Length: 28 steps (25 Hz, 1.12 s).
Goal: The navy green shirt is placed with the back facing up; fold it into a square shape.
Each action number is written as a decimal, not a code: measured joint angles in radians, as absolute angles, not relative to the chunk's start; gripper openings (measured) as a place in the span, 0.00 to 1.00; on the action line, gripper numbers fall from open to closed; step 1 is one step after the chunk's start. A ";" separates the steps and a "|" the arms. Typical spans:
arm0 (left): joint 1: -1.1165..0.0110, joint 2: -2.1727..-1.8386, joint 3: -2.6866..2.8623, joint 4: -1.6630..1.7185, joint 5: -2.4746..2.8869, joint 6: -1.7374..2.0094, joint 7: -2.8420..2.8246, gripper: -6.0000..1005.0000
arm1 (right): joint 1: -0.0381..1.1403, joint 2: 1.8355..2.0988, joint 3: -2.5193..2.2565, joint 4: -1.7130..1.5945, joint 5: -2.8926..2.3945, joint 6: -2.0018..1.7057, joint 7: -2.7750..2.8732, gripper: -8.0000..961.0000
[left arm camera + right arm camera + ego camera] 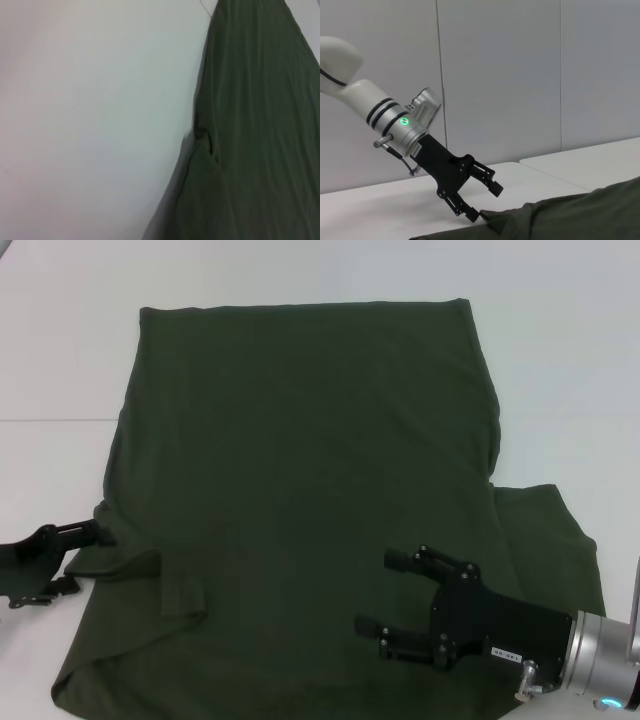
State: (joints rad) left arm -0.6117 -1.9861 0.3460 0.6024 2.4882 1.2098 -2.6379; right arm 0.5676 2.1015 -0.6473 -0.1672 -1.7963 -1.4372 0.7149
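On the white surface [560, 360], the navy green shirt [300, 470] spread plain side up, left sleeve folded inward. At its left edge, left tool [98, 532] low, spread, lower finger touching the cloth. Over the near right part, right tool [388, 592] open, holding nothing.

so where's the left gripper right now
In the head view the left gripper is low on the robot's left, at the shirt's left edge by the folded-in sleeve, fingertips on the fabric.
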 joint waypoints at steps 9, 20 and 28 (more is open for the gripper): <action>-0.615 -1.991 0.357 0.602 2.483 1.174 -2.638 0.92 | 0.569 2.102 -0.647 -0.167 -1.796 -1.436 0.715 0.95; -0.632 -1.992 0.357 0.587 2.479 1.158 -2.633 0.92 | 0.572 2.103 -0.647 -0.167 -1.796 -1.434 0.718 0.95; -0.633 -1.994 0.357 0.574 2.479 1.139 -2.635 0.92 | 0.571 2.103 -0.647 -0.167 -1.796 -1.434 0.717 0.95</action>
State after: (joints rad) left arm -0.6334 -1.9944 0.3565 0.5740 2.4789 1.1394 -2.6346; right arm 0.5710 2.1030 -0.6473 -0.1672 -1.7963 -1.4342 0.7174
